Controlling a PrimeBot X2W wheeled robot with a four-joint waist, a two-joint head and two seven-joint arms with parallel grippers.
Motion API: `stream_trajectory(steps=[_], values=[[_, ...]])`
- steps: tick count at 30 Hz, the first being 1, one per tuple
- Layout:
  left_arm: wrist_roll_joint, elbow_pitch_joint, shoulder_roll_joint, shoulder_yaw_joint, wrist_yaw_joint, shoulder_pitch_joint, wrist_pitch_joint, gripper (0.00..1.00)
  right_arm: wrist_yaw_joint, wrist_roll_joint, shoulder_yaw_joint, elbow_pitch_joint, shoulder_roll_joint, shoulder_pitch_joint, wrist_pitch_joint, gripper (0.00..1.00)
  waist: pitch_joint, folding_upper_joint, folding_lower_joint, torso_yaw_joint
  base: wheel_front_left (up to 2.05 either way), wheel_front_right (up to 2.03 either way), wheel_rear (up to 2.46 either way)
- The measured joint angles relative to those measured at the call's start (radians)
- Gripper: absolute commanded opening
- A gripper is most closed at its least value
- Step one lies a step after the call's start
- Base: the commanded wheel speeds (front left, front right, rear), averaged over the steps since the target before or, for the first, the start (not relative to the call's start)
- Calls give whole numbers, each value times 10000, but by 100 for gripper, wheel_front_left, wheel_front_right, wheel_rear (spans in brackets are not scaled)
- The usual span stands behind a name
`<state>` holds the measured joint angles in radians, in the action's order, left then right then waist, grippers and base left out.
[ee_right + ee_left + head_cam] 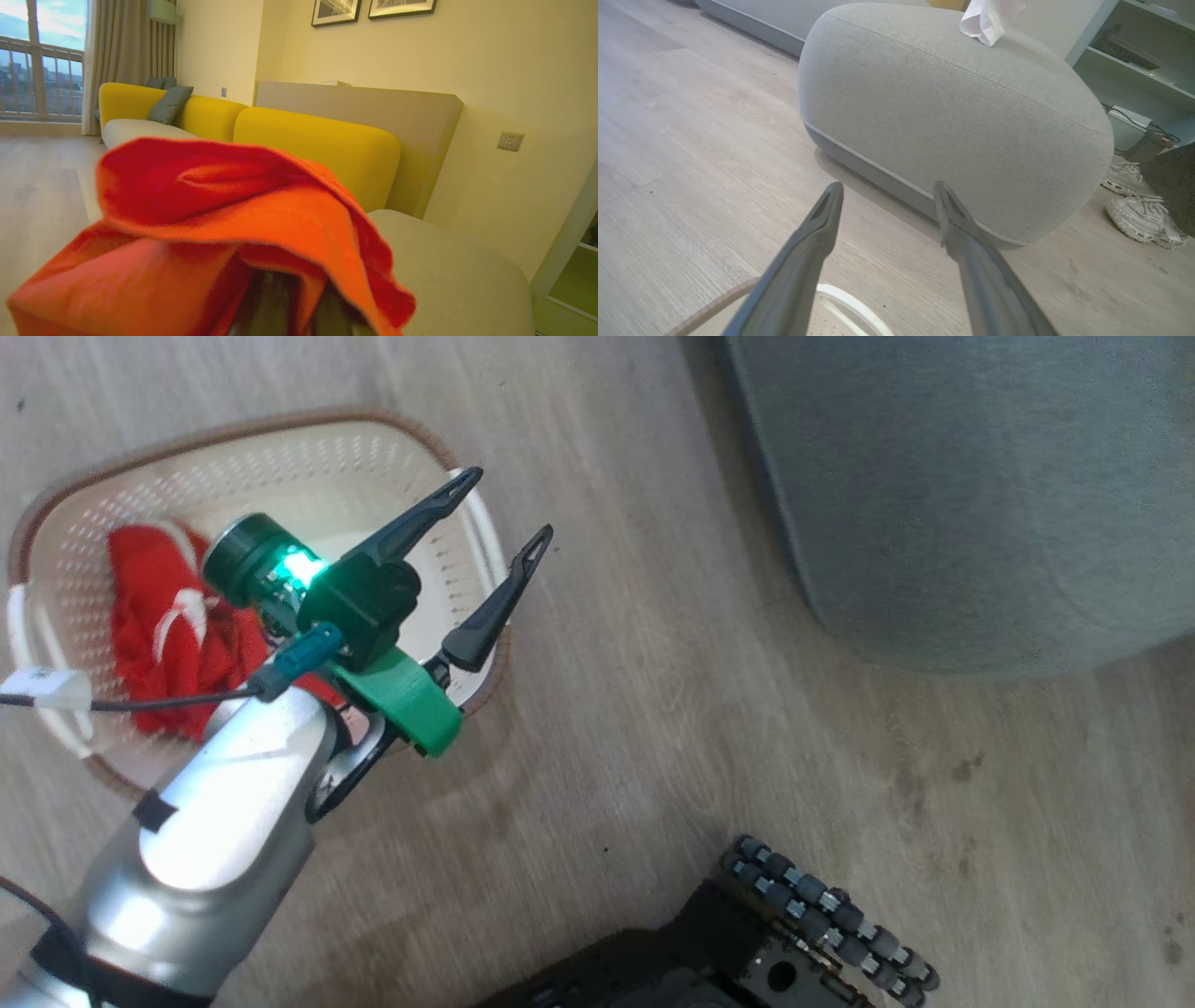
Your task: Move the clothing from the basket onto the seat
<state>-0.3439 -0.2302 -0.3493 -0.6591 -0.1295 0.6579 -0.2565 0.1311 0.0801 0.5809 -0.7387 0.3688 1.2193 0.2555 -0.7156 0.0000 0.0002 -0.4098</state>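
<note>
The cream perforated basket (pixel 280 425) stands on the wooden floor at the left of the head view, with bright red clothing (pixel 159 607) with white stripes bunched in its left half. My left gripper (pixel 507 505) hovers open and empty over the basket's right rim, fingers pointing toward the grey-green seat (pixel 980 495). In the left wrist view the open left gripper (pixel 887 186) faces the seat (pixel 952 116), with the basket's rim (pixel 850 303) just below. My right gripper (pixel 292 308) is shut on a red garment (pixel 243 210) that drapes over its fingers, near the seat (pixel 448 270).
A white cloth (pixel 990 18) lies on the seat's far side. White shoes (pixel 1139 219) and a shelf unit (pixel 1139 51) stand beyond the seat. My wheeled base (pixel 794 943) is at the bottom. A yellow sofa (pixel 317 149) lines the wall.
</note>
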Motion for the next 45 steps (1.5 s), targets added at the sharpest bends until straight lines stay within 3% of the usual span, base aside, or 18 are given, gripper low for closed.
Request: stream_trajectory(steps=[5,11,16,21,22,23,24,25,32,37,45], values=[[-27,167,-165,23,0,121,0,100,0,-784,993,-280,757,447,-111,0,-416,0,-1,459,0,0,0],[-27,286,-261,10,0,144,0,100,0,-1685,2293,-353,957,582,-786,0,-808,0,-1,804,0,0,0],[-25,343,-330,6,2,143,0,100,0,-1964,3252,-690,476,105,-1346,0,-1101,0,-1,951,0,0,0],[-25,345,-357,4,4,142,0,100,0,-1931,3565,-936,-203,-740,-1496,0,-1148,0,-2,1050,0,0,0],[-25,341,-355,4,4,142,0,100,0,-1923,3545,-945,-234,-873,-1463,4,-1136,0,-2,1068,0,0,0],[-25,332,-345,4,4,142,0,100,0,-1881,3476,-988,-259,-978,-1360,37,-1114,0,-1,1081,0,0,0],[-25,328,-314,6,4,142,0,100,0,-1873,3258,-1058,-259,-1112,-1216,81,-1082,0,-1,1091,0,0,0],[-27,322,-305,12,4,143,0,100,0,-1868,3039,-1152,-255,-1243,-1116,100,-1038,0,-2,1099,0,0,0],[-27,240,157,125,4,144,0,100,0,-779,1267,-2449,268,-1826,-326,100,-532,0,-2,1245,0,0,0],[-27,102,587,357,4,131,0,100,0,194,-211,-2638,497,-2381,-54,100,34,0,-2,1432,0,0,0],[-27,-242,1306,1089,2,-471,0,100,0,1137,-1546,-1066,439,-4544,-31,100,1231,1,-3,1847,0,0,0]])
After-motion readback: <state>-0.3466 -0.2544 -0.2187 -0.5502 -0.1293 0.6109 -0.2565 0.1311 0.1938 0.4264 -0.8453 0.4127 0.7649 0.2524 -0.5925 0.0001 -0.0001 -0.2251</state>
